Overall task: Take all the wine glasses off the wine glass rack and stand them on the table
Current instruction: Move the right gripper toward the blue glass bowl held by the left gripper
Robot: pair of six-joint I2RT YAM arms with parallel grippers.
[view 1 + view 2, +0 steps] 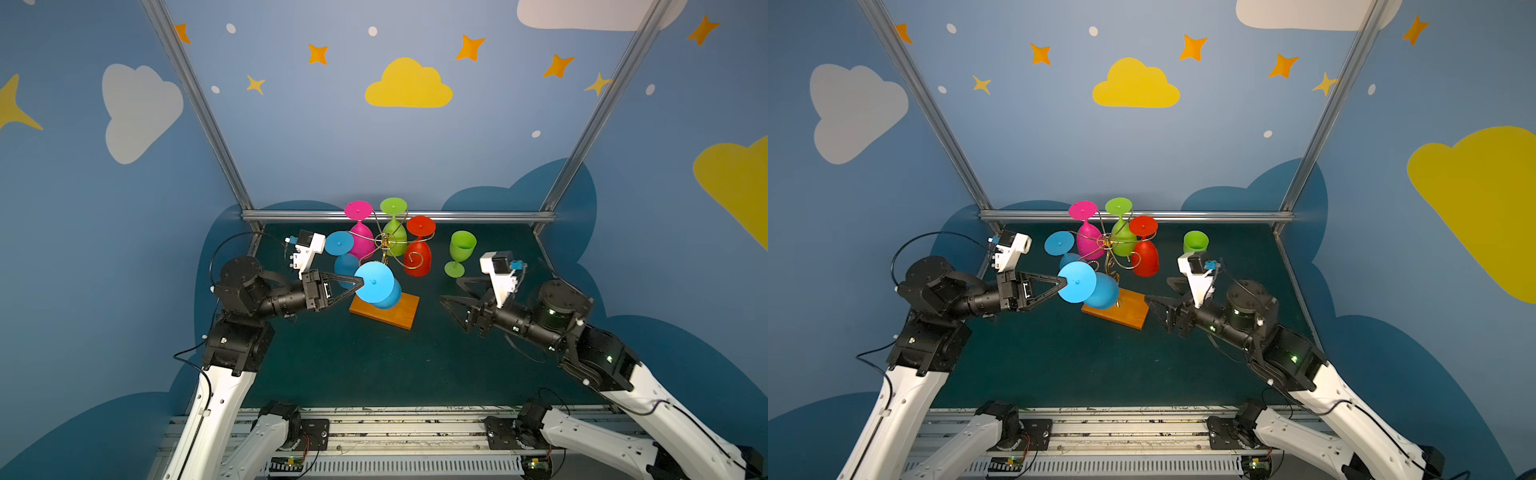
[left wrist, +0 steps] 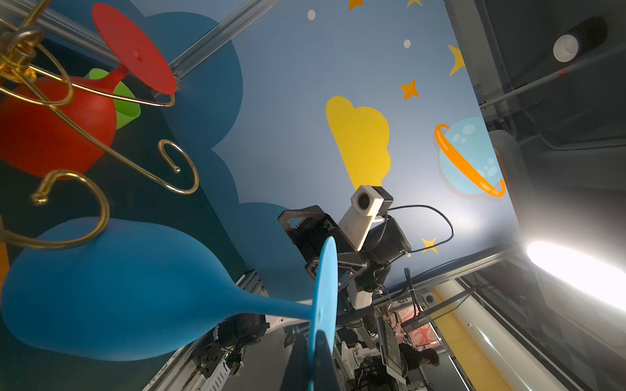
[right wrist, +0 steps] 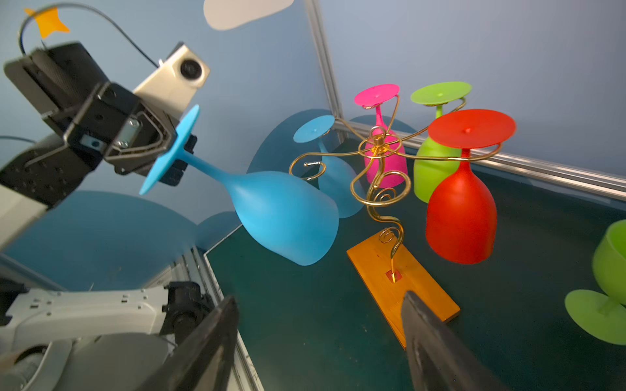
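1. The left gripper (image 1: 359, 285) is clamped tight on the round foot of the blue wine glass (image 1: 379, 287). It holds the glass tilted, with the bowl slanting down over the rack's wooden base.
2. The glass's stem sits in no hook. The glass hangs just beside the wine glass rack (image 1: 400, 312); whether its bowl touches a gold curl, I cannot tell.
3. The right gripper (image 1: 449, 289) stands wide and empty above the table (image 1: 374, 365), right of the base.
4. A pink glass (image 1: 360, 243), red glass (image 1: 417, 258), lime glass (image 1: 395, 236) and second blue glass (image 1: 340, 245) hang upside down on the rack.
5. A green goblet (image 1: 460, 249) stands upright on the table.
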